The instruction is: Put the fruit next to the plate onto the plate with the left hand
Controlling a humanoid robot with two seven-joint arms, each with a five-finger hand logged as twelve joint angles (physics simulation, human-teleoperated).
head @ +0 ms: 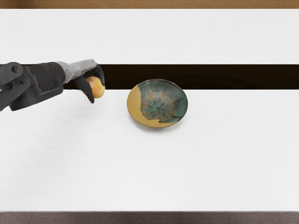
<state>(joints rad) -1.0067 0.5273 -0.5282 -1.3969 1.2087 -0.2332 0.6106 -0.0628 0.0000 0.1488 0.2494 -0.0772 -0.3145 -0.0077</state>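
Your left hand [91,81] is clamped around the fruit [96,87], left of the plate [136,110] and apart from it. The risk, as I judge it: the round fruit slips from those curled fingers, or rolls off the shallow plate if released early.

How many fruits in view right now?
1. The fruit is grasped in the left hand, left of the plate and apart from it. None lies on the plate. The hand and arm could hide another behind them.
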